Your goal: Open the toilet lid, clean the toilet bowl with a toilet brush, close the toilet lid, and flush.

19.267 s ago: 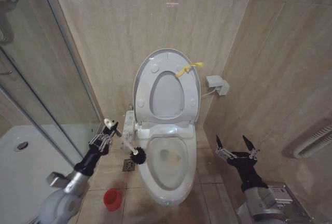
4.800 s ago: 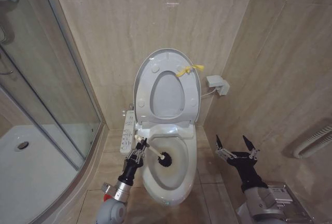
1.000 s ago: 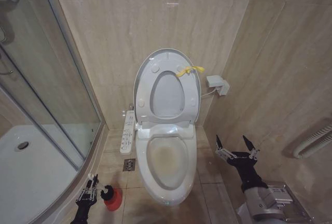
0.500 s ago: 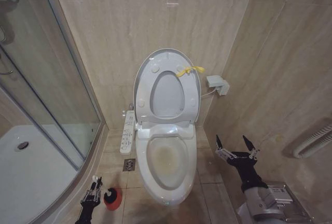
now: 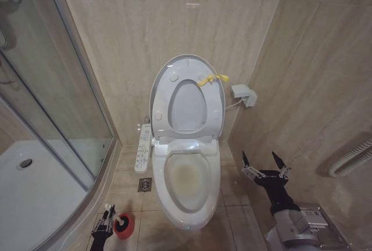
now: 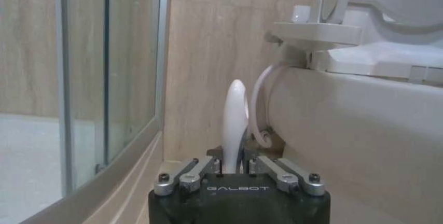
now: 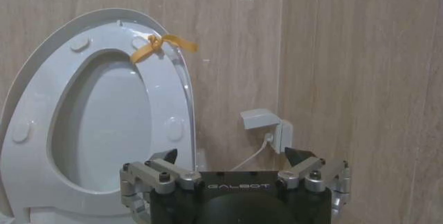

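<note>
Our left pincer (image 5: 105,223) grasps the toilet brush (image 5: 110,211) over its red holder (image 5: 124,226), beside the shower glass (image 5: 55,94); our right pincer (image 5: 261,165) waits released near the toilet bowl (image 5: 186,175).

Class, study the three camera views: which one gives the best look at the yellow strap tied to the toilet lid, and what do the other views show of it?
The right wrist view is best: the yellow strap appears large, its knot and loose ends clear against the raised toilet lid. The head view shows the strap smaller, at the lid's rim. The left wrist view looks along the toilet's side, away from the strap.
</note>
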You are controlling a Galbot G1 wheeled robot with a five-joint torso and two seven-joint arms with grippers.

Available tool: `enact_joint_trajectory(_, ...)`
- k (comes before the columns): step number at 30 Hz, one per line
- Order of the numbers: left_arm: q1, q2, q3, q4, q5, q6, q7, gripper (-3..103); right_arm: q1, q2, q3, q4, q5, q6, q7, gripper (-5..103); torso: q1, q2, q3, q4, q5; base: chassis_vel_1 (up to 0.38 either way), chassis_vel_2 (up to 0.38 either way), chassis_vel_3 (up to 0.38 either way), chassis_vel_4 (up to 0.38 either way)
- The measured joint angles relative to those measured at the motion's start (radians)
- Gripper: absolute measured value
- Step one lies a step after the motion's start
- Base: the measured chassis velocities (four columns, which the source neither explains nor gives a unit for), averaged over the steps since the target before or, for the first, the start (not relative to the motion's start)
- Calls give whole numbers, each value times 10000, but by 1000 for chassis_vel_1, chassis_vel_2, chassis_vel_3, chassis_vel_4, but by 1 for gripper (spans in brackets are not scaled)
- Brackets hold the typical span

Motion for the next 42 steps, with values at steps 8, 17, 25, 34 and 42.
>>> enact_joint_trajectory(8,-435,-166,53,157,-882,44,636,19,0,0,0,0,0,0,0,100,1,-1,3,-4,-12,0,0,0,0)
enact_joint_trajectory(17,-519,-199,-25,220,-481,48,430,19,0,0,0,0,0,0,0,100,1,-2,2,-2,-7,0,0,0,0)
enact_joint_trajectory(25,-62,-178,-96,9,-347,29,372,19,0,0,0,0,0,0,0,100,0,-1,2,0,-2,0,0,0,0)
enact_joint_trajectory(34,195,-201,-126,-401,-304,54,229,19,0,-1,0,0,0,0,0,100,0,-2,2,-2,-5,0,0,0,0)
enact_joint_trajectory(42,532,-222,-191,-690,-334,62,167,19,0,0,0,0,0,0,0,100,0,-2,2,-1,-6,0,0,0,0)
